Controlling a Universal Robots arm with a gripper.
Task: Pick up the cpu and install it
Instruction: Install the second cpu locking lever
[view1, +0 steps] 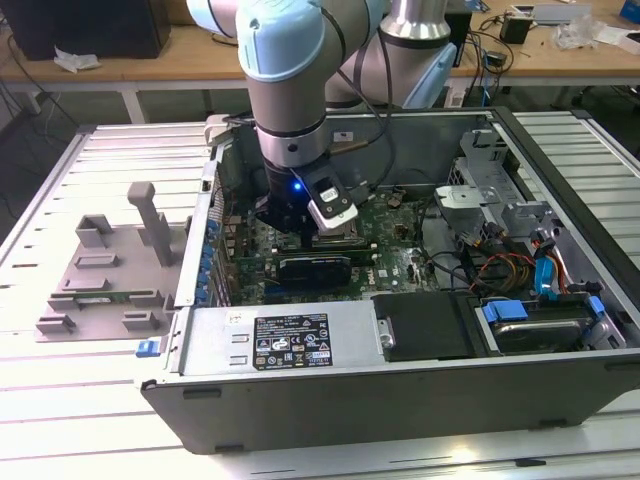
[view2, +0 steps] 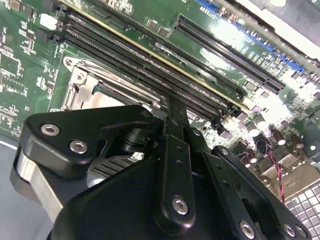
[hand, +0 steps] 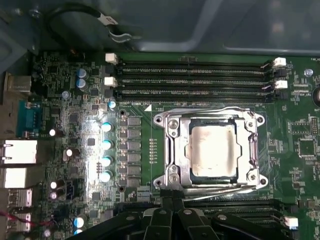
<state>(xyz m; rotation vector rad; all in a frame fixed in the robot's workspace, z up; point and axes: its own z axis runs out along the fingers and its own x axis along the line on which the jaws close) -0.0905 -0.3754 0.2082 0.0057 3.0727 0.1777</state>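
Note:
The cpu (hand: 212, 150), a pale silver-grey square, lies flat inside the metal-framed socket (hand: 172, 145) on the green motherboard in the first wrist view. My gripper (hand: 173, 201) hovers just off one edge of the socket, its black fingers (hand: 165, 204) pressed together with nothing seen between them. In the second wrist view the gripper (view2: 175, 107) points at the board beside the socket frame (view2: 82, 85), and its own body hides the cpu. In the exterior view the gripper (view1: 292, 230) hangs low inside the open computer case, over the motherboard.
Memory slots (hand: 190, 80) run along the socket's far side. A row of capacitors (hand: 106, 150) and rear ports (hand: 20, 152) stand nearby. The case walls (view1: 330, 350), power supply, drive bays and cables (view1: 510, 270) surround the board. A grey plastic tray (view1: 100, 275) sits outside, at the exterior view's left.

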